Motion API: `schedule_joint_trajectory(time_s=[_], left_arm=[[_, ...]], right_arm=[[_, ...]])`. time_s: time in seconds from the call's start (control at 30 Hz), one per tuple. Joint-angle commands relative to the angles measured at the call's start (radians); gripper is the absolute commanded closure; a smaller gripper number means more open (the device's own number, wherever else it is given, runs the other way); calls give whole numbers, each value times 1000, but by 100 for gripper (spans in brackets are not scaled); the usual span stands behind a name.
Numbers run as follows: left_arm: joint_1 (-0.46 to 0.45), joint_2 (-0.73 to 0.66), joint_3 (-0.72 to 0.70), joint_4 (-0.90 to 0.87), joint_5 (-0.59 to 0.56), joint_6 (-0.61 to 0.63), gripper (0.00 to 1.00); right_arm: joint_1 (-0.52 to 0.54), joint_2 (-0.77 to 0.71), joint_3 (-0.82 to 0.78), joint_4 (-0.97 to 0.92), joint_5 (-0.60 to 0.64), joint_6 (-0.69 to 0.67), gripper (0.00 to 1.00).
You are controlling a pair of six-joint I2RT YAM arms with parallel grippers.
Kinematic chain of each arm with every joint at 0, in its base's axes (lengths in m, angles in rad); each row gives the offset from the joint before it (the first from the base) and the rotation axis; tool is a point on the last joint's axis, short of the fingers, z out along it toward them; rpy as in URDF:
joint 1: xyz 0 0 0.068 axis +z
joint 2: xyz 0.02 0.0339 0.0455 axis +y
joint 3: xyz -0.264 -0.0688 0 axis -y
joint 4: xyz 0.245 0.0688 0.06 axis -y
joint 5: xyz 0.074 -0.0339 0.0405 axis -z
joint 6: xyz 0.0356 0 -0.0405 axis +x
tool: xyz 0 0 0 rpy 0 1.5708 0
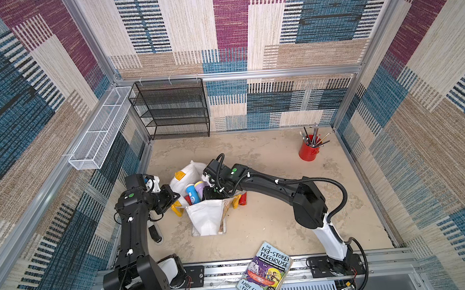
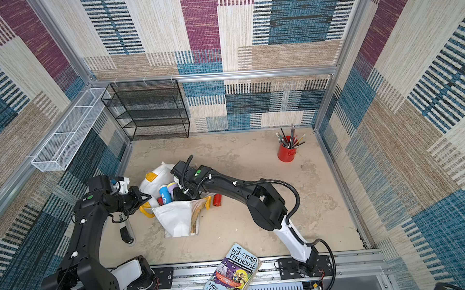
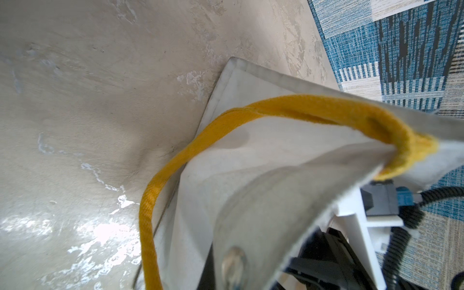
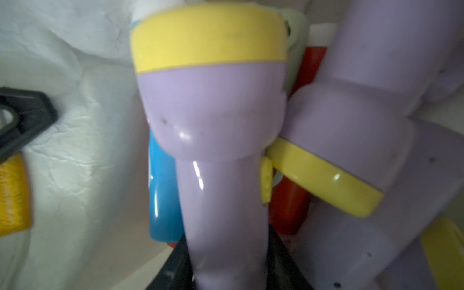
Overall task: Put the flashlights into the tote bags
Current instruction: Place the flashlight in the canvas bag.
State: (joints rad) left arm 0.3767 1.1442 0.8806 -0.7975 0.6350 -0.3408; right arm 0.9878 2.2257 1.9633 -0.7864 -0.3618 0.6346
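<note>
Nearly done, I judge. One white tote bag (image 1: 207, 216) stands open at nine o'clock on the bench (image 1: 267, 163). The left end effector (image 1: 174, 198) is pressed together on its rim. The right end effector (image 1: 211, 193) pinches a lilac flashlight (image 4: 213, 125) in the bag's mouth. Inside show at least a second lilac one (image 4: 351, 120), one blue flashlight (image 4: 163, 200), one red one (image 4: 288, 208) and one pale green one (image 4: 297, 27). One red flashlight (image 1: 243, 198) lies outside, at the bag's three o'clock.

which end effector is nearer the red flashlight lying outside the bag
Right. The right end effector is in the tote bag, close to the red flashlight; the left end effector pinches the bag's opposite rim.
</note>
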Motion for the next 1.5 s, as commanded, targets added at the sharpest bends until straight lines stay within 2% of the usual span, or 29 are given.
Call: schedule_joint_trajectory(time_s=[0.0, 0.3, 0.5, 0.83, 1.13, 1.47], left_arm=[[-1, -4, -3, -4, 22, 3, 100], [0, -5, -4, -5, 21, 3, 100], [0, -2, -2, -4, 22, 3, 100], [0, 0, -2, -5, 19, 3, 100], [0, 3, 0, -6, 14, 3, 100], [1, 8, 4, -7, 6, 3, 100]], right_arm=[[0, 29, 32, -61, -19, 12, 56], [0, 85, 163, -137, -26, -45, 38], [0, 76, 199, -162, -19, -80, 31], [0, 44, 270, -159, -46, -154, 27], [0, 6, 301, -168, 50, -200, 26], [-2, -106, 293, -174, 283, -223, 27]])
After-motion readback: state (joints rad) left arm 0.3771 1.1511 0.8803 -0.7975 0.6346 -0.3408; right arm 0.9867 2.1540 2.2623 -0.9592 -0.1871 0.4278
